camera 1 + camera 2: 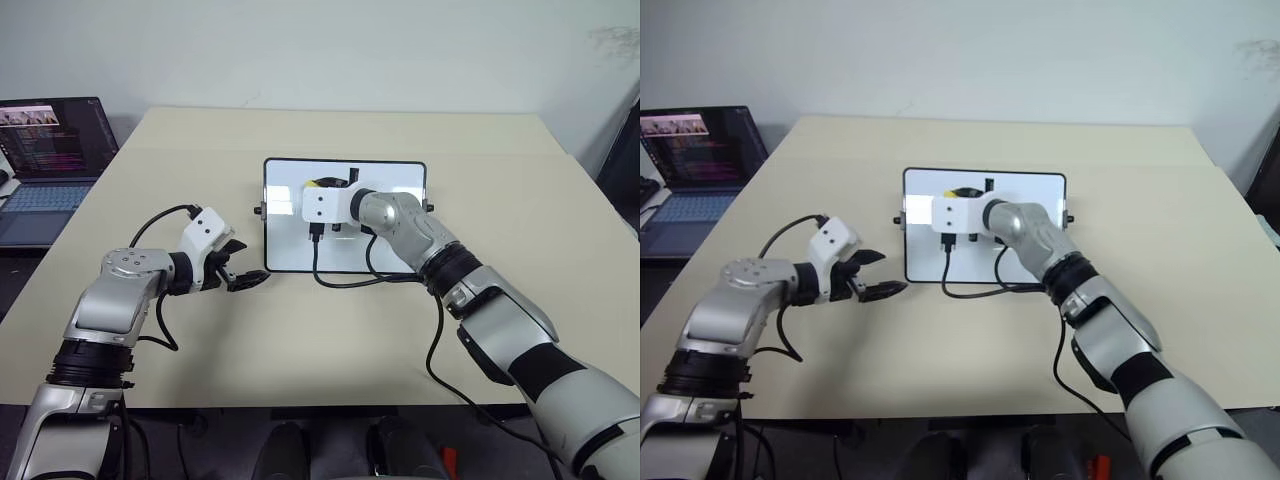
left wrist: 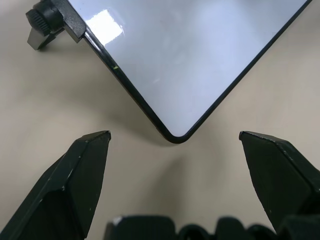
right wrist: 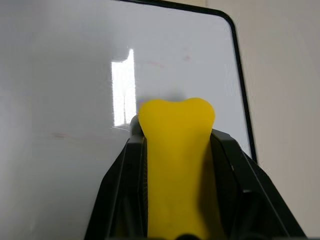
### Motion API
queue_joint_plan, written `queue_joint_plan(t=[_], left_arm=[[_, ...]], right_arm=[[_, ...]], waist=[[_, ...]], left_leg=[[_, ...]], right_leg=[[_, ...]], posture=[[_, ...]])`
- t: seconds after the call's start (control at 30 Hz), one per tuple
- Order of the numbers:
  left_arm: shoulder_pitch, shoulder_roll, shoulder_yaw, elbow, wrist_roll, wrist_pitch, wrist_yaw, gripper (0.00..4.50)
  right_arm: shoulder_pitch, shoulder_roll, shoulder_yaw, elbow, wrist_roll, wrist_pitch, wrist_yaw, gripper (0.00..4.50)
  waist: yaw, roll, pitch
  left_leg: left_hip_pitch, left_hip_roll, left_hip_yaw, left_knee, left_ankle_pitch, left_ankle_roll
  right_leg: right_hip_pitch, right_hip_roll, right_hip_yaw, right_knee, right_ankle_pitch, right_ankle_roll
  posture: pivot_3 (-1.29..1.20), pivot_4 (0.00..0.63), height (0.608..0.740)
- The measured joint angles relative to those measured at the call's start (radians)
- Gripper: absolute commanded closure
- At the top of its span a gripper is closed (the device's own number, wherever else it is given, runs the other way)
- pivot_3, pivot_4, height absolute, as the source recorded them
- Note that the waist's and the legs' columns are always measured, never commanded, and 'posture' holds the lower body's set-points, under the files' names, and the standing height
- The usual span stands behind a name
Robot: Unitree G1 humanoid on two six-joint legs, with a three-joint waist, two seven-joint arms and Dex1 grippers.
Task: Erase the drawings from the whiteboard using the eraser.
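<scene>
The small rectangular glossy white whiteboard (image 1: 345, 240) with its thin black frame, rounded corners and small black side knobs lies flat near the middle of the wide beige counter (image 1: 500, 170); the right gripper (image 3: 176, 120) hangs over the board's far half, its two black fingers clenched on the small yellow block eraser (image 3: 176, 150), which is squeezed between them so that its rounded yellow end bulges out past the fingertips; in the head views a bit of yellow shows just beyond the white wrist housing, above the board's upper part; whether the eraser touches the glossy surface I cannot tell.

The drawings (image 3: 155, 63) in view are very faint thin reddish strokes on the white, one near the board's rounded corner and another trace (image 3: 59, 135) farther along the surface, both apart from the eraser's tip; the rest of the board in view looks clean and carries bright reflections.

The left gripper (image 2: 172, 142) is released, its black fingers (image 2: 87, 165) spread wide with nothing between them; it sits just off the board's near left corner, close to it but apart, low over the counter.

A black cable (image 1: 350, 280) trails from the right wrist across the board's near edge onto the counter; an open dark laptop (image 1: 50, 150) with a lit screen stands at the far left edge, well apart from the board.
</scene>
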Motion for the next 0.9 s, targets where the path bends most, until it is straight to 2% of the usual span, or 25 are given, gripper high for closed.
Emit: queue_joint_plan(t=[0.27,0.37,0.57,0.7,0.83,0.9], left_arm=[[0.0,0.0,0.0,0.0,-0.001,0.0,-0.001,0.0],[0.0,0.0,0.0,0.0,-0.001,0.0,-0.002,0.0],[0.0,-0.001,-0.001,0.0,-0.001,0.001,-0.002,0.0],[0.0,-0.01,0.001,-0.008,-0.013,0.001,-0.001,0.0],[0.0,-0.034,0.004,-0.04,-0.04,0.002,0.002,0.0],[0.0,-0.042,0.01,-0.064,-0.053,0.013,0.005,0.0]], right_arm=[[0.124,-0.038,0.036,-0.164,0.012,0.011,0.313,3.18],[0.14,-0.038,0.043,-0.176,0.011,0.023,0.334,3.18],[0.141,-0.022,0.017,-0.159,0.04,0.04,0.26,3.18],[0.268,0.0,-0.13,-0.345,0.203,0.248,0.347,3.18],[0.384,0.014,-0.241,-0.582,0.332,0.49,0.369,3.18],[0.446,-0.013,-0.301,-0.758,0.39,0.612,0.371,3.18]], waist=[[0.0,-0.003,-0.003],[0.0,-0.003,-0.003],[0.0,-0.002,-0.001],[0.003,-0.002,-0.001],[0.003,-0.002,-0.001],[0.003,-0.002,-0.001]], left_leg=[[0.008,-0.001,0.001,-0.008,0.0,0.0],[0.01,0.0,0.002,-0.008,0.001,0.001],[0.009,0.0,0.001,-0.008,0.001,0.002],[0.002,0.001,0.001,-0.008,0.002,0.002],[-0.023,0.0,0.001,-0.008,0.001,-0.001],[-0.035,0.0,0.0,-0.008,0.002,-0.003]], right_leg=[[0.004,-0.001,0.001,-0.001,-0.003,0.004],[0.004,-0.001,0.001,0.0,-0.003,0.004],[0.003,-0.001,0.0,0.0,-0.002,0.002],[-0.001,-0.001,-0.002,-0.001,0.0,-0.001],[-0.024,-0.002,-0.002,0.0,0.0,0.0],[-0.034,-0.002,-0.004,0.0,-0.001,0.001]], posture=[[0.0,0.15,0.74],[0.0,0.15,0.74],[0.0,0.15,0.74],[0.0,0.15,0.74],[0.0,0.15,0.74],[0.0,0.15,0.74]])
